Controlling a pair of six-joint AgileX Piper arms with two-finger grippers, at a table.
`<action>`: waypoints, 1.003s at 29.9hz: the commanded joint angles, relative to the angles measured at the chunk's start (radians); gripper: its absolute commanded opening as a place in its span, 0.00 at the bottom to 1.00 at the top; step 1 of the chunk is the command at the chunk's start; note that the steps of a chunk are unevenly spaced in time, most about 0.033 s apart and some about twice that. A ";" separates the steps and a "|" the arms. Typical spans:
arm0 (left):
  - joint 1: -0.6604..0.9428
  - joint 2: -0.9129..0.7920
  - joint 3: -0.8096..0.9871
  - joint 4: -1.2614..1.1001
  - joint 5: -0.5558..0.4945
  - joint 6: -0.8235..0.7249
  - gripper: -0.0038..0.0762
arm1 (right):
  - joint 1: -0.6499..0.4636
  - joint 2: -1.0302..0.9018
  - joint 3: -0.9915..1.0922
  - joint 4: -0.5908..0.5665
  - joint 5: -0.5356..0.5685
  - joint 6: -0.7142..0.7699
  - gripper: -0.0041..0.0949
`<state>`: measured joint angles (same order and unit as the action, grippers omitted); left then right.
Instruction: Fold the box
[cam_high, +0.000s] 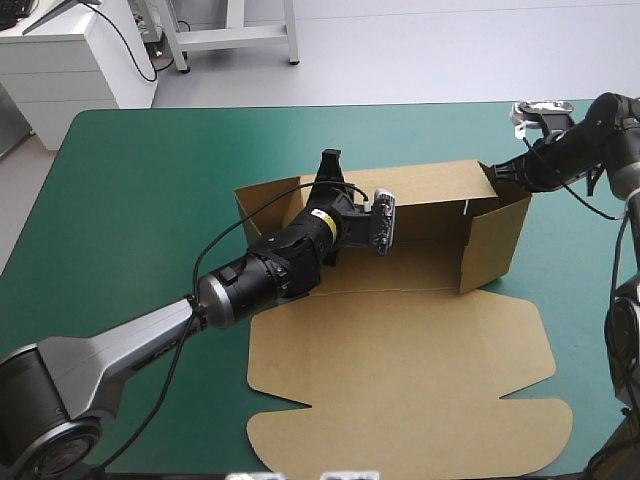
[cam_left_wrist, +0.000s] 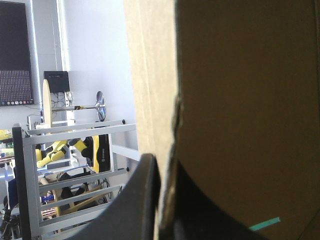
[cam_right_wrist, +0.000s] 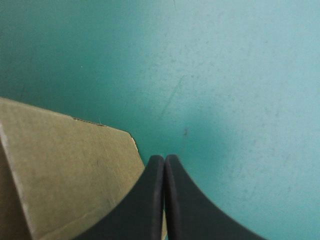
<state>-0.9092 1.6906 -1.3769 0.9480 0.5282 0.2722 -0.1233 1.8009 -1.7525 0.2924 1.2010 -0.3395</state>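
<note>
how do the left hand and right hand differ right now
Grip: the left hand is shut on the box, clamping its raised far wall; the right hand is shut with nothing in it.
Place: the left hand reaches in across the box's left part; the right hand sits outside its far right corner, over the teal-green cover.
Both are shut, at the box's far side.

Left arm (cam_high: 150, 335): grey link, silver collar (cam_high: 213, 297), black wrist, yellow label (cam_high: 322, 215). Right gripper (cam_right_wrist: 164, 159): black curved fins.

No text can be read.
A small yellow label (cam_high: 320, 215) on the left arm, above the brown box (cam_high: 400, 360), carries marks too small to make out.
</note>
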 joint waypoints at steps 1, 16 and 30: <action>-0.003 -0.014 -0.004 -0.068 0.087 -0.025 0.04 | -0.005 -0.111 -0.006 0.049 -0.012 -0.043 0.02; -0.003 -0.014 -0.004 -0.064 0.087 -0.013 0.04 | -0.005 -0.456 0.611 0.329 -0.508 -0.334 0.02; -0.003 -0.014 -0.004 -0.064 0.095 -0.013 0.04 | -0.005 -0.475 0.609 0.146 -0.373 -0.369 0.44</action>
<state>-0.9103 1.6914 -1.3788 0.9489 0.5353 0.2735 -0.1233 1.3611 -1.1202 0.4320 0.8450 -0.6978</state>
